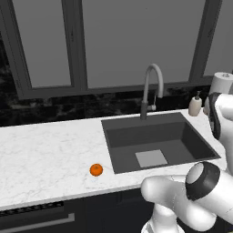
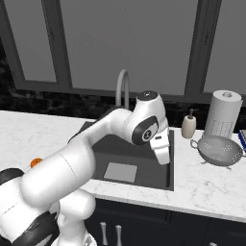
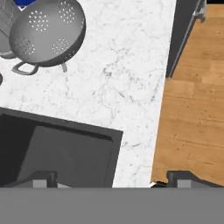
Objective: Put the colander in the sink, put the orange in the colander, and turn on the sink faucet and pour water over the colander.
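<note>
You're seeing the sink point(image 1: 160, 136) holding nothing, colander point(image 2: 220, 150) sitting bare on the counter point(image 2: 206, 187), orange point(image 1: 96, 169) lying left of sink, gripper point(image 3: 111, 178) fingers standing apart, tips cropping off.

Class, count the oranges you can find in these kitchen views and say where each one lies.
1. The orange lies on the counter left of the sink, near the front edge; the arm partly hides it in the right base view.

The light is even and soft — no strong shadows, no glare. All pictures are a little coarse, the far windows point(image 1: 113, 41) flat grey.
</note>
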